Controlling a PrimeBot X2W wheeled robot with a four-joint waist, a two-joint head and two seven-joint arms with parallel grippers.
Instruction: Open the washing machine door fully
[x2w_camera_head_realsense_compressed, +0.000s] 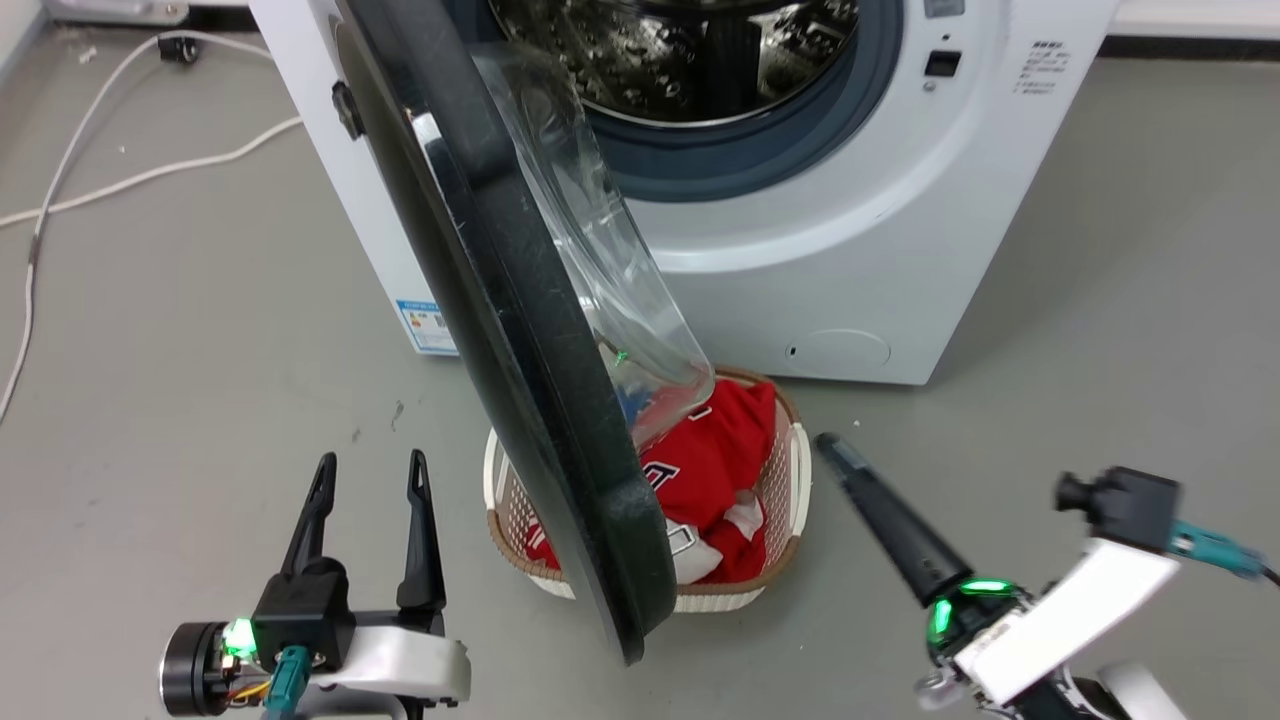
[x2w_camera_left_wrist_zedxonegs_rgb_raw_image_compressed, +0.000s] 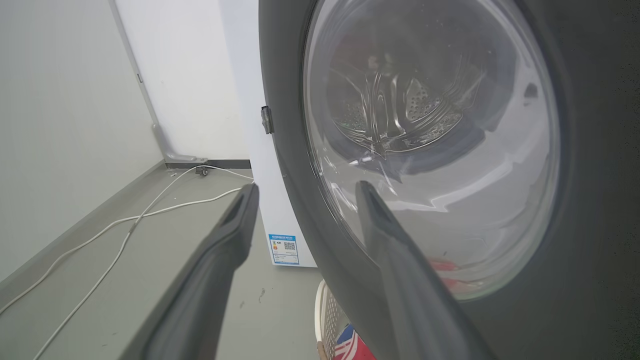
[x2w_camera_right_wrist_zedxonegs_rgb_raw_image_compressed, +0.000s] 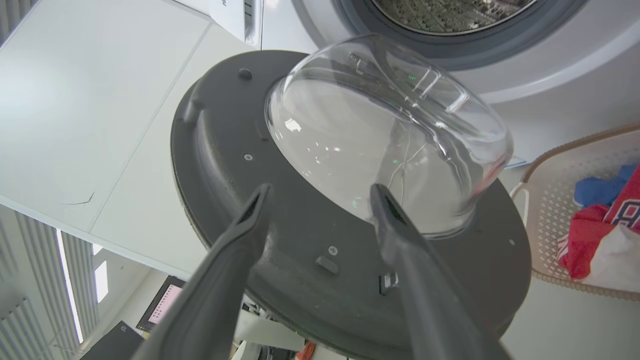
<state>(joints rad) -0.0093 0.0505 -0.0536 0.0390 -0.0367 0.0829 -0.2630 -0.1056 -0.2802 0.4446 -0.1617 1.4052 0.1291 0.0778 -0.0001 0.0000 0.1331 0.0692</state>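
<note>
Washing machine door (x2w_camera_head_realsense_compressed: 520, 330): swung out from front of washing machine (x2w_camera_head_realsense_compressed: 850, 260), hinged at head view's left side, seen nearly edge-on, lower rim hanging over laundry basket (x2w_camera_head_realsense_compressed: 797, 470). Clear glass bowl (x2w_camera_right_wrist_zedxonegs_rgb_raw_image_compressed: 380, 140) on door's inner side; drum uncovered. Left end effector (x2w_camera_head_realsense_compressed: 371, 462): fingers spread wide, gripping nothing, low on door's outer side, apart from it in head view; black outer ring and glass close ahead in left wrist view. Right end effector (x2w_camera_right_wrist_zedxonegs_rgb_raw_image_compressed: 320, 189): fingers parted, empty, on door's inner side, pointed toward grey inner ring and bowl, apart from door in head view. Red clothes (x2w_camera_head_realsense_compressed: 720, 450) in basket. White cable (x2w_camera_head_realsense_compressed: 130, 180) on grey floor (x2w_camera_head_realsense_compressed: 200, 330), left of machine.
</note>
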